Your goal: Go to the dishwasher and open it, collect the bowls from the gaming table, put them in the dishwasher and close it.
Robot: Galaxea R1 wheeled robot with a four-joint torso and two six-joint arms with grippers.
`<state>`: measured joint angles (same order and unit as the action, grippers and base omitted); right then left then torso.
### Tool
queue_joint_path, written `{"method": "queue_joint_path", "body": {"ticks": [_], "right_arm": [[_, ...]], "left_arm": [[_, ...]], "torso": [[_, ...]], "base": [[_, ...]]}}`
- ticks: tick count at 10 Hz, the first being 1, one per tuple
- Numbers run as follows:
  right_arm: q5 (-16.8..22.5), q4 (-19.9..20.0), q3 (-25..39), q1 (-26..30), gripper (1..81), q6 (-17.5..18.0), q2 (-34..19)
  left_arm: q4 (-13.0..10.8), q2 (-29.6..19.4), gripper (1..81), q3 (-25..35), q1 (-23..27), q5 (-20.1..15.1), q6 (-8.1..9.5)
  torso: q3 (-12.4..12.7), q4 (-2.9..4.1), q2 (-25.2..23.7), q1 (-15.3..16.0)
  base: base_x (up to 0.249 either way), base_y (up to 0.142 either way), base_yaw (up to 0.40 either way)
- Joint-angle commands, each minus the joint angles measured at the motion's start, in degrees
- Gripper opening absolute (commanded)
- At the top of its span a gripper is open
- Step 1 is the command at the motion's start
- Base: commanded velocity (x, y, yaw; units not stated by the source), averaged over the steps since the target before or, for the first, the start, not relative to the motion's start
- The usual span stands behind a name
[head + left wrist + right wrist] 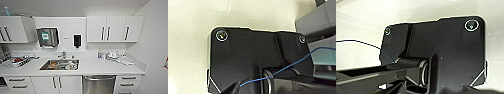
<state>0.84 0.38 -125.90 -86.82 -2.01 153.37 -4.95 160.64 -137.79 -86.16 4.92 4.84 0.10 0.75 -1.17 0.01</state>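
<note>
Steel-grey dishwasher point(99, 84) is being seen from the head view, built in under the white counter point(100, 67), below and to the right of the sink point(60, 64). Its door is being kept shut, with a long bar handle running across the top of the front. White drawers point(128, 81) are being shown just to its right, and a pair of white cupboard doors point(57, 84) just to its left, under the sink. More drawers point(17, 83) are being shown further left.

Dishes are being held in the sink, below a tap point(62, 54). A dish rack point(16, 61) with crockery is being shown on the counter at the far left. A few small items point(112, 56) are being gathered on the counter towards the right corner. On the wall, a paper towel dispenser point(47, 37) and a dark soap dispenser point(77, 40) are being shown between white wall cupboards point(115, 28).

In both wrist views, a dark robot plate and a thin blue cable point(288, 67) are being shown against a pale surface. Whether the left claw or the right claw is open or closed cannot be told.
</note>
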Motion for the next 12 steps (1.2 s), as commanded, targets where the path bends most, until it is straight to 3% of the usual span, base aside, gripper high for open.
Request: {"method": "queue_joint_path", "body": {"ticks": [1,9,12], "right_arm": [[3.1,-0.3,0.6,2.7,81.1,-0.1,-1.0],[3.1,-0.2,0.4,2.7,81.1,-0.1,-0.9],[3.1,-0.3,0.3,2.7,81.1,0.0,-0.9]], "left_arm": [[-0.1,-1.0,81.1,0.3,2.9,-2.6,0.34],[-0.1,-0.9,81.1,0.3,2.9,-2.6,0.26],[-0.1,-0.9,81.1,0.3,2.9,-2.6,0.26]], "torso": [[0.0,0.00,0.0,0.0],[0.0,0.00,0.0,0.0],[0.0,0.00,0.0,0.0]], "base": [[0.128,0.000,0.000],[0.126,0.000,0.000],[0.122,0.068,0.000]]}}
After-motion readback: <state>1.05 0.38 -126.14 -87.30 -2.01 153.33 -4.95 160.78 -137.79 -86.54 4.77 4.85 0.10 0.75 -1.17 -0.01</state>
